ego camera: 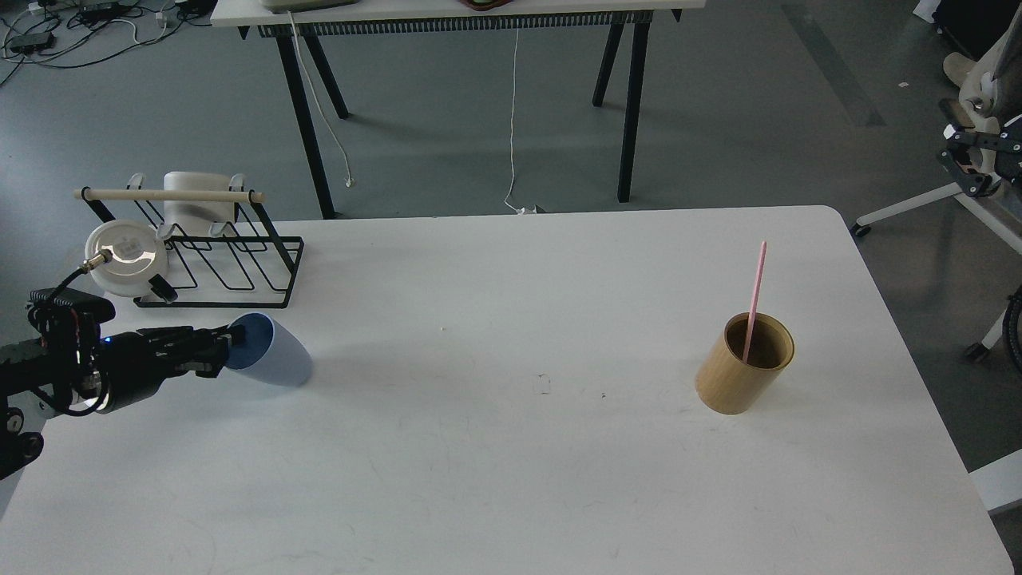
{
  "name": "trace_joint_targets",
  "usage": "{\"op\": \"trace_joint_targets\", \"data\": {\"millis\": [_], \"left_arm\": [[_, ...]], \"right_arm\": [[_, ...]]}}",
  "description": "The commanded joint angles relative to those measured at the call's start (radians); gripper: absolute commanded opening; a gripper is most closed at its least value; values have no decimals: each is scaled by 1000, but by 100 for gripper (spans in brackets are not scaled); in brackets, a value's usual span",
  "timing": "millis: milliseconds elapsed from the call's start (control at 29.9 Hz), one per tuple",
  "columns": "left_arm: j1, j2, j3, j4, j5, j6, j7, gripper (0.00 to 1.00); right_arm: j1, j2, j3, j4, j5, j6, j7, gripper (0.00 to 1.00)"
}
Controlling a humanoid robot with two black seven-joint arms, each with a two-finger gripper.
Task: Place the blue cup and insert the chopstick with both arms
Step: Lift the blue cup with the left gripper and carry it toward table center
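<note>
A pale blue cup [271, 361] with a darker blue inside was seen on a plain white table [495, 471]. A pink chopstick [754, 297] was shown in a tan wooden holder [738, 375] whose interior was dark brown. The left gripper [215, 351] and its arm were black, with a small blue light near the wrist. A black wire rack [227, 267] was topped by a beige wooden rod [168, 195], and white dishes were seen in it. The floor [447, 120] was grey.
</note>
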Motion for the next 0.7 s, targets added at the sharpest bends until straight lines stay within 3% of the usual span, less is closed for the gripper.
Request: {"op": "trace_joint_targets", "data": {"millis": [0,200,434,668], "left_arm": [[-27,58,-8,-108,-3,-10,0,0],[-180,33,-4,-170,-2,-127,0,0],[-337,-164,48,-149,29,-225,0,0],[-377,-441,150,69,256,-223,0,0]], "right_arm": [[0,1,20,-50,10,0,0,98],[-2,0,46,-175,14,0,0,98],[-3,-17,46,-254,57,0,0,98],[-11,-37,46,-254,79,0,0,98]]}}
